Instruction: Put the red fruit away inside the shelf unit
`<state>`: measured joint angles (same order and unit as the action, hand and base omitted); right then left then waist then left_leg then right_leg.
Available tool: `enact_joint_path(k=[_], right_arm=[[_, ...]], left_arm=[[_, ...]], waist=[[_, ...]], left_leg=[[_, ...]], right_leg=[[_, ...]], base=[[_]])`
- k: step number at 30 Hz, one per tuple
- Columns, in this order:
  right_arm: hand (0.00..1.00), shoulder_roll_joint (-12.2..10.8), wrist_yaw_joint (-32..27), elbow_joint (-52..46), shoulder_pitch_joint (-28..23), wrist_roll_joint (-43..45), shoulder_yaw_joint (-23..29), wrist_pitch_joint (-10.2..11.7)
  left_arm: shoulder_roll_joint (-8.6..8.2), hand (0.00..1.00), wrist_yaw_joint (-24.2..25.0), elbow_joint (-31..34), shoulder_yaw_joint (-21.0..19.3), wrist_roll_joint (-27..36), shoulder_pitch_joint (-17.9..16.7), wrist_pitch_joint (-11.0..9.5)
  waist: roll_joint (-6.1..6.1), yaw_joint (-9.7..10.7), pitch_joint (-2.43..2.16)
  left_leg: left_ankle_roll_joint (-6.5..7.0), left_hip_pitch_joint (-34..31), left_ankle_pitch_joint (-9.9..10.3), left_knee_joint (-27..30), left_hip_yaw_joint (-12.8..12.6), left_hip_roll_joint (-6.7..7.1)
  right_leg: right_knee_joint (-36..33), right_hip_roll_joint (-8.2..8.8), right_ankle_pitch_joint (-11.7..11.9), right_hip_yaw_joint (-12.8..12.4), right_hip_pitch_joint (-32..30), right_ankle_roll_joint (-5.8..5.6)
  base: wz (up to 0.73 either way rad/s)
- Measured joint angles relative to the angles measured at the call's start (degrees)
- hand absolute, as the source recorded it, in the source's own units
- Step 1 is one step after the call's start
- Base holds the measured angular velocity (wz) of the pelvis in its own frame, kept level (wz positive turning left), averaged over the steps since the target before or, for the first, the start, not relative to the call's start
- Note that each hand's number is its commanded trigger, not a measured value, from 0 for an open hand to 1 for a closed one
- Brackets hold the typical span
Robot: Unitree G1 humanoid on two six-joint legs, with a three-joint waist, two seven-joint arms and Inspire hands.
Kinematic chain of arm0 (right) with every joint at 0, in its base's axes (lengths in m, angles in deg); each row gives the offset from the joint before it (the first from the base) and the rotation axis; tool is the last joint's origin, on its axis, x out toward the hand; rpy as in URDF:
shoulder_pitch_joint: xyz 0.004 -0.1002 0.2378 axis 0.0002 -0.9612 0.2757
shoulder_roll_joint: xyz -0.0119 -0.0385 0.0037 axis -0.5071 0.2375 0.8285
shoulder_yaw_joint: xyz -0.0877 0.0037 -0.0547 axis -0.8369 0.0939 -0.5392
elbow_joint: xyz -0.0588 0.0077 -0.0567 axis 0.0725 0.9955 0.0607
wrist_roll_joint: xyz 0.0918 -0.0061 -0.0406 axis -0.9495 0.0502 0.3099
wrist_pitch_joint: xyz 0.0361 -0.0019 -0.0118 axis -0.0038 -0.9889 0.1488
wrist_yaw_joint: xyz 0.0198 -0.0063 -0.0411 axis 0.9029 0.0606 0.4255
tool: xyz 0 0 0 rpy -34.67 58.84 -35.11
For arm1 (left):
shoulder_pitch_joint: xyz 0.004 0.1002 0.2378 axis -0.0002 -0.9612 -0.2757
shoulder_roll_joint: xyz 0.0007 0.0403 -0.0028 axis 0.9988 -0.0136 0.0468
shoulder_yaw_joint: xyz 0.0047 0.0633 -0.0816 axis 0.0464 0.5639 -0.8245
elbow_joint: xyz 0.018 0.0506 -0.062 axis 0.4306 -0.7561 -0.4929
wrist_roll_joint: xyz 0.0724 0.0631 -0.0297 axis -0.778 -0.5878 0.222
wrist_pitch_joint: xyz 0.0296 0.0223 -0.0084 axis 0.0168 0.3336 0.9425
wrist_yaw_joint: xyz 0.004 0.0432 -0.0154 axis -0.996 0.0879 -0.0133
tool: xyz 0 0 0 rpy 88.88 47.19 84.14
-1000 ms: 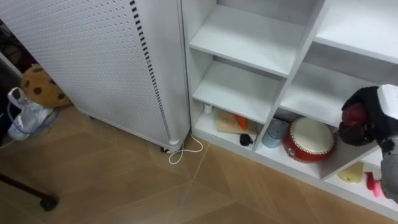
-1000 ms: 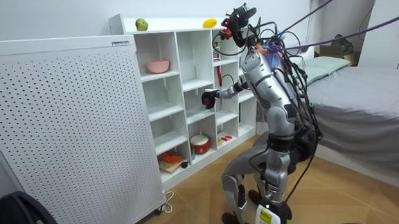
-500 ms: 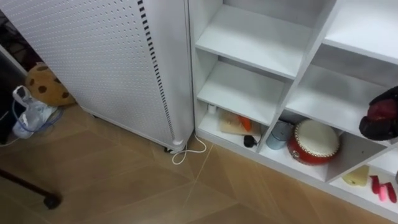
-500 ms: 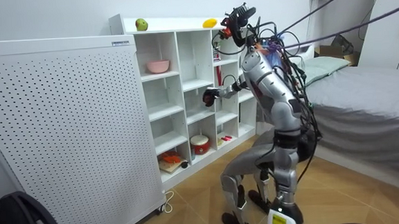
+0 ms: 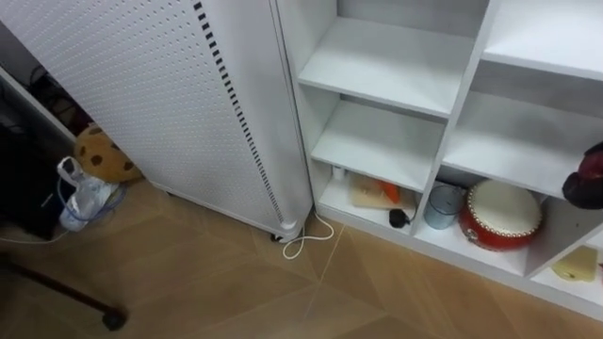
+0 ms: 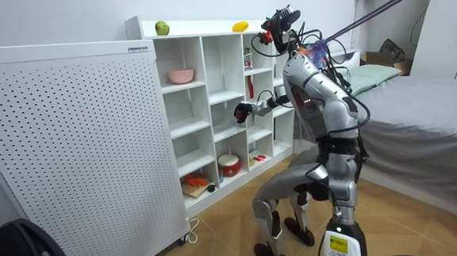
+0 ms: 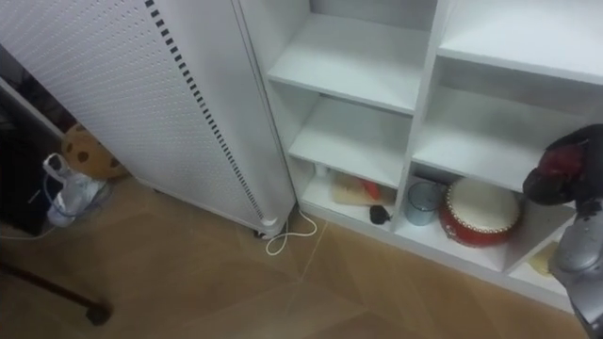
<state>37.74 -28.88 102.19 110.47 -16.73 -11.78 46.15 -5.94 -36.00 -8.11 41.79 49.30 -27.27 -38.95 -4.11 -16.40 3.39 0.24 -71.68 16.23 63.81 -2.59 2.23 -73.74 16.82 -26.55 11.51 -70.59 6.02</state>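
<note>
Standing at the white closet (image 7: 429, 85), I hold my right hand (image 7: 589, 155) out before its lower right part, with my fingers curled tight around a dark red fruit (image 7: 556, 162). The hand hangs in front of a shelf's front edge, just above and to the right of a round red drum (image 7: 482, 209) in a bottom compartment. A grey cup (image 7: 423, 201) stands at the drum's left. Left of the upright divider, two wide shelves lie open. A white perforated panel (image 7: 141, 85) stands against the closet's left edge, and a white cable (image 7: 287, 235) loops on the wooden floor (image 7: 236, 292) at that lower corner. On the closet's top edge sit a green fruit (image 6: 161, 27) and a yellow fruit (image 6: 240, 26). A bed (image 6: 419, 124) lies behind me.
</note>
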Motion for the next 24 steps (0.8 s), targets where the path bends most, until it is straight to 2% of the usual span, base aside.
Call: enact_joint_path(k=[10, 24], right_arm=[[0.00, 0.0, -5.3, -0.1, 0.6, -0.4, 0.0, 0.0], [0.00, 0.0, -6.2, -0.2, 0.6, -2.9, 0.0, 0.2]], left_arm=[[0.01, 0.00, -0.3, 0.1, 0.0, 0.4, -0.2, 0.0], [0.02, 0.00, -1.3, 0.1, 0.0, 0.4, -0.3, 0.1]], waist=[[0.54, -1.5, 0.06], [0.74, -2.6, 0.01]], left_leg=[[0.39, -0.5, 0.4, 1.4, -0.2, -0.53], [1.06, -0.9, 1.0, 2.7, -0.2, -0.47]], right_leg=[[-0.6, -0.15, -0.1, 0.0, -0.1, -0.16], [-1.2, 0.24, -0.3, 0.0, 0.0, -0.78]], base=[[-0.02], [0.00]])
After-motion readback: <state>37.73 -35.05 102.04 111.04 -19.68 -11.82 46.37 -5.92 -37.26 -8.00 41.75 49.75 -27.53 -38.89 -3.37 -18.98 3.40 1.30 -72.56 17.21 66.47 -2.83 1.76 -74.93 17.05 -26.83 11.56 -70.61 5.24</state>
